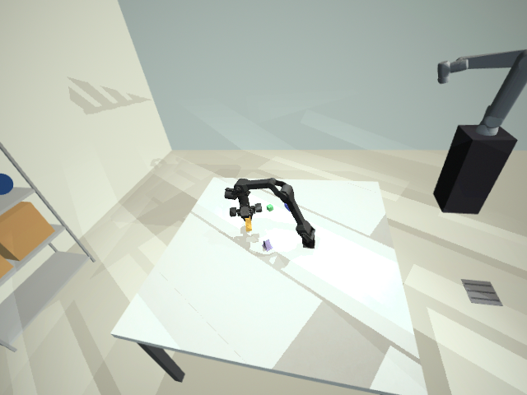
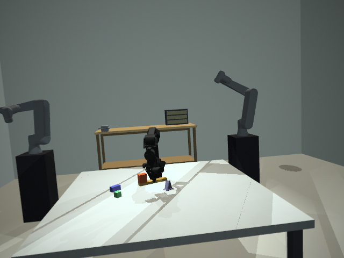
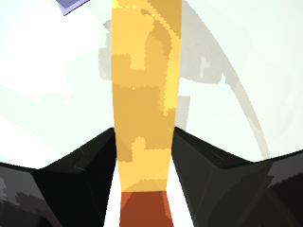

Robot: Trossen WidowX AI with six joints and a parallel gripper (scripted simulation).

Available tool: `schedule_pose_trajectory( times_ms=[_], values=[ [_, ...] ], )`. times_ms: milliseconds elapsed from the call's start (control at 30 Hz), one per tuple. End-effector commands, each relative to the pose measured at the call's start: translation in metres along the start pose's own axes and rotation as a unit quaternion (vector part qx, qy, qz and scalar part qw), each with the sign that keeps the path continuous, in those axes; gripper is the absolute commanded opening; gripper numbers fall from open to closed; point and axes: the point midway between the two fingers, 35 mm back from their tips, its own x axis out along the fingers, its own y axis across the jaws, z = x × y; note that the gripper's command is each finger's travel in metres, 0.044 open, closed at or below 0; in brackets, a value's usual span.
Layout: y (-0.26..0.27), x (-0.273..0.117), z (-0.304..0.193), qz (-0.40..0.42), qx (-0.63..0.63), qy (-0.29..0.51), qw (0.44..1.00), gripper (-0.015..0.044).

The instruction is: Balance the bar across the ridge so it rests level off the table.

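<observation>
"On the table [image 1: 255, 297] [image 2: 194, 222] [image 3: 47, 71], which items must I account for around the arm?"

"I identify a green cube [image 1: 269, 207] [image 2: 117, 194] and a blue block [image 1: 286, 207] [image 2: 115, 187] near each other, left of the bar in my exterior view. The purple ridge [image 1: 267, 245] [image 2: 167, 185] [image 3: 73, 4] stands nearest the bar's free end. In my top view, the arm partly covers the blue block."

"State the condition of the bar and the gripper."

"The yellow bar [image 1: 248, 225] [image 2: 160, 179] [image 3: 146, 85] is raised above the table, its shadow apart from it. An orange-red block [image 2: 142, 178] [image 3: 146, 208] sits at one end. My gripper [image 1: 246, 217] [image 2: 154, 180] [image 3: 143, 132] is closed on the bar, one finger against each long side. I cannot tell whether the bar is level."

"Specify edges and working room."

"The bar is not across the ridge. I read the table's front edge in the exterior view as well apart from both, with a broad stretch of tabletop between."
</observation>
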Motion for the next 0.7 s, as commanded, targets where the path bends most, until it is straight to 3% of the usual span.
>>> schedule_pose_trajectory(
  times_ms=[0, 667],
  values=[
    [0.000, -0.013, 0.000, -0.006, -0.003, 0.005, 1.000, 0.0000],
    [0.017, -0.023, 0.063, -0.005, -0.074, 0.002, 0.997, 0.0000]
  ],
)
